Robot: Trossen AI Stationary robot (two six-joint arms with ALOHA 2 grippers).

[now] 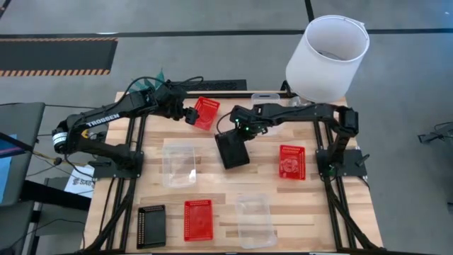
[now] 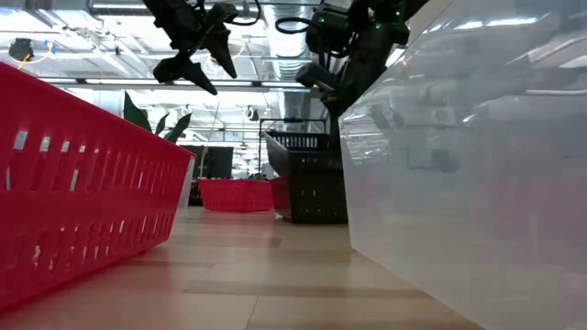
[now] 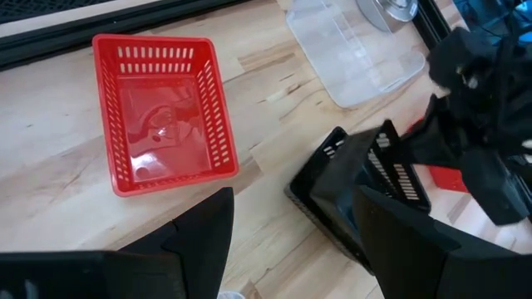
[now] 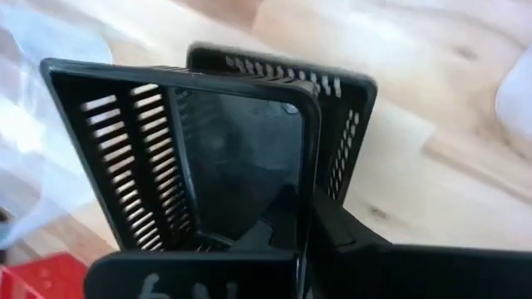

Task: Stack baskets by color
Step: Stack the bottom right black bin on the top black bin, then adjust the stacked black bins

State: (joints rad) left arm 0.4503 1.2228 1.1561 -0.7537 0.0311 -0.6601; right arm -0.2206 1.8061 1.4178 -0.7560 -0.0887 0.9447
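My right gripper (image 1: 239, 133) is near the table's middle, shut on a black basket (image 4: 208, 158). That basket stands tilted, its lower part inside a second black basket (image 4: 347, 124) that rests on the table. My left gripper (image 1: 190, 115) hangs open above the table beside a red basket (image 3: 162, 112), touching nothing. More baskets sit flat on the table: clear (image 1: 180, 163), red (image 1: 291, 161), black (image 1: 151, 225), red (image 1: 198, 218), clear (image 1: 255, 219). My right gripper has one finger inside the black basket and one outside, with a wall's rim (image 4: 306, 195) between them. The fingers slant down from the far right. The basket is tipped up on edge, its lower end in the second black basket.
A large white bin (image 1: 327, 57) stands at the far right corner, with another clear basket (image 1: 265, 98) beside it. A green plant (image 1: 159, 74) shows at the far left. Bare wood lies between the near row of baskets and the middle ones.
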